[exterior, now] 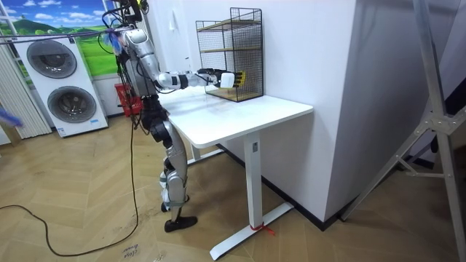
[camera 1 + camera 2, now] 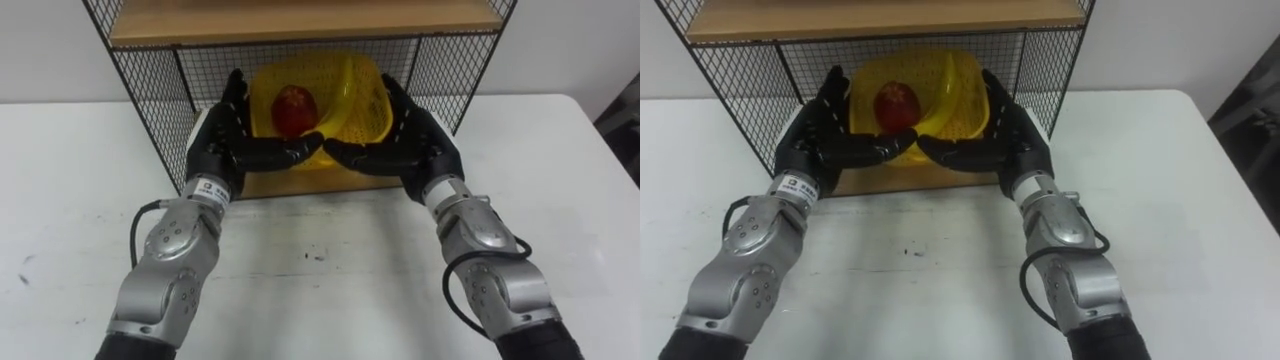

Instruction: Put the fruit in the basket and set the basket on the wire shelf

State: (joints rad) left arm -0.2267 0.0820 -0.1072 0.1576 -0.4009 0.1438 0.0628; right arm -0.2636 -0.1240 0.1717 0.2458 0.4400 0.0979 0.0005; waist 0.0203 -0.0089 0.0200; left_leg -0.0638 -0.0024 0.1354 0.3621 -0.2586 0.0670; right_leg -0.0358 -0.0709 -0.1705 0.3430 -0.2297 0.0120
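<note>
A humanoid robot's two arms, cased in brushed grey metal, reach across a smooth white table into a black wire shelf standing at the table's twelve o'clock edge. The shelf is a cage of fine square mesh with pale wooden boards for its levels.

The left hand, black and glossy, lies flat against the nine o'clock side of the basket. Its fingers are straight and point into the shelf, and its thumb stretches inward along the six o'clock edge.

The basket is bright yellow moulded plastic, rounded and slotted in a lattice. It sits inside the shelf's lowest bay, under the wooden board and against the back mesh. Whether its base rests fully on the bottom board cannot be told.

Two pieces of fruit lie in the basket, one of them a yellow banana. The one toward nine o'clock is round, deep red and faintly shiny, like an apple.

The right hand mirrors the left at three o'clock. Its fingers are extended along the basket wall, and its thumb nearly meets the other at six o'clock. Neither hand is clenched; the basket is pressed between open palms.

In the room view, the robot stands upright on wood-patterned flooring at the table's end, with both arms out level toward the shelf.
</note>
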